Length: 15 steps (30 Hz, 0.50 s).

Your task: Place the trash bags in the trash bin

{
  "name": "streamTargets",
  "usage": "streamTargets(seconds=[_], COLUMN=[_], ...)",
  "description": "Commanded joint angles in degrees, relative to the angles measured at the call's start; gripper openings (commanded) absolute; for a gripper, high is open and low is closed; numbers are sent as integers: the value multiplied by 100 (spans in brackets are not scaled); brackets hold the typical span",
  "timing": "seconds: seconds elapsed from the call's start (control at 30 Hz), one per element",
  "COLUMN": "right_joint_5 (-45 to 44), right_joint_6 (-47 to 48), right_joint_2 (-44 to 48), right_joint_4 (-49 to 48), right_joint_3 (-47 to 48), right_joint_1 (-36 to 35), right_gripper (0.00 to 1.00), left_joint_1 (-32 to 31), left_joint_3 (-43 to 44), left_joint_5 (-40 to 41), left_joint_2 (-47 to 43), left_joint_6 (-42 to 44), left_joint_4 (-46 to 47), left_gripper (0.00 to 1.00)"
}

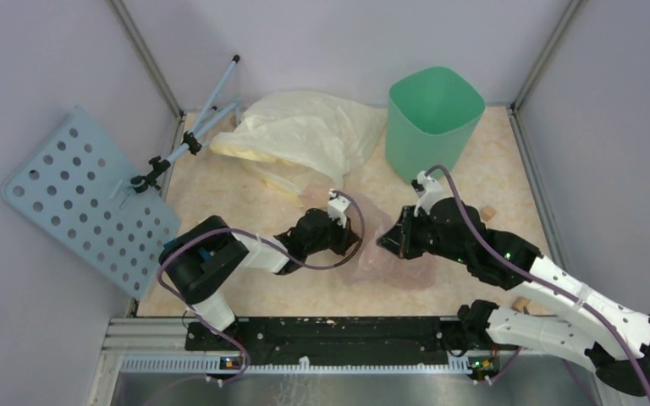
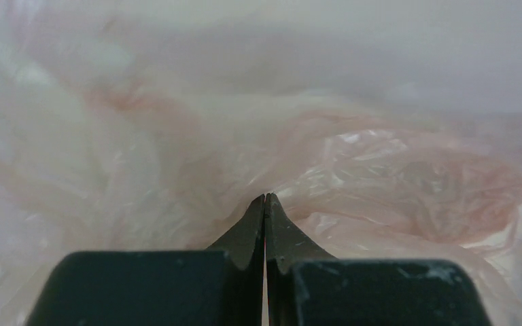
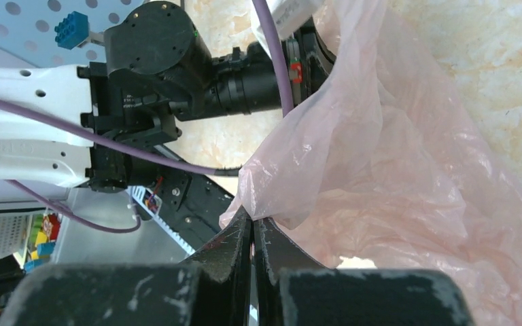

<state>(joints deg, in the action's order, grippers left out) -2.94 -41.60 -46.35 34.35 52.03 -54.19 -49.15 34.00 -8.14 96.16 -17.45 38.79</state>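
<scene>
Pinching bag (image 3: 394, 176): right tool (image 3: 252, 219); bin (image 1: 423, 150) overhead-only.

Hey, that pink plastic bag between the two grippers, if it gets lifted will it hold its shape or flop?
Probably floppy: the pink bag is thin crinkled film, draping in folds from the right gripper. It is likely very light, being see-through, so it may billow. Its glossy surface could slip from a small pinch.
</scene>
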Motion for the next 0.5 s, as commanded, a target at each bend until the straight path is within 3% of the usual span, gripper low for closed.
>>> streamTargets(seconds=[0.0,0.23,0.47], right_joint_5=[-35,-182,-318], right_joint_6=[102,178,257], right_joint_2=[215,249,363], right_joint_4=[118,975,1286], right_joint_3=[336,1509,1802], right_joint_1=[40,34,40], right_gripper=[0,0,0], left_joint_1=[276,410,555], left_joint_3=[-339,-797,-1576], left_joint_5=[570,1977,2909], left_joint_2=[-39,-461,-1979], left_joint_6=[-671,-1031,-1022], left_joint_4=[182,-523,-700], left_gripper=[0,0,0])
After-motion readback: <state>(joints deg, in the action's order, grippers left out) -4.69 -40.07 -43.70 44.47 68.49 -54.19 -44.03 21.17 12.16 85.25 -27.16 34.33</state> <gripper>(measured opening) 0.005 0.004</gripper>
